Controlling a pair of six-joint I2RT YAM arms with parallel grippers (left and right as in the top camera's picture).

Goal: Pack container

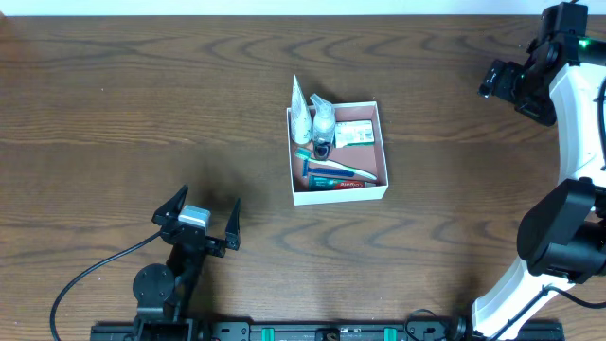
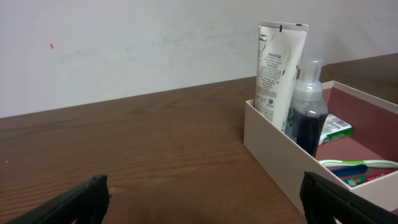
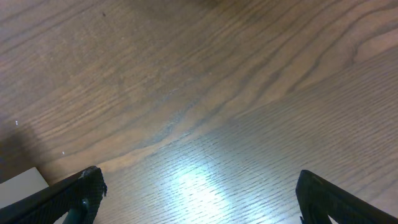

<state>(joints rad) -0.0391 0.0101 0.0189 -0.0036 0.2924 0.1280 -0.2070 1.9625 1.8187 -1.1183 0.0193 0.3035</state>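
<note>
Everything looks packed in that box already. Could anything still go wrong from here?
Possibly. The tall white tube and clear pump bottle stand in a corner of the shallow white square container, poking above its wall; a nudge might tip them out. The open left gripper sits nearest, so a careless move could bump it.

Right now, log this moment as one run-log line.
task: pack container | container: holds toiletries | left claw: open, empty, apart from container | right claw: open, empty, above table

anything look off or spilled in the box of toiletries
Nothing is spilled or damaged. Only the white plastic tube and the clear pump bottle stand on end in a corner of the shallow white square container, sticking well above its rim.
</note>
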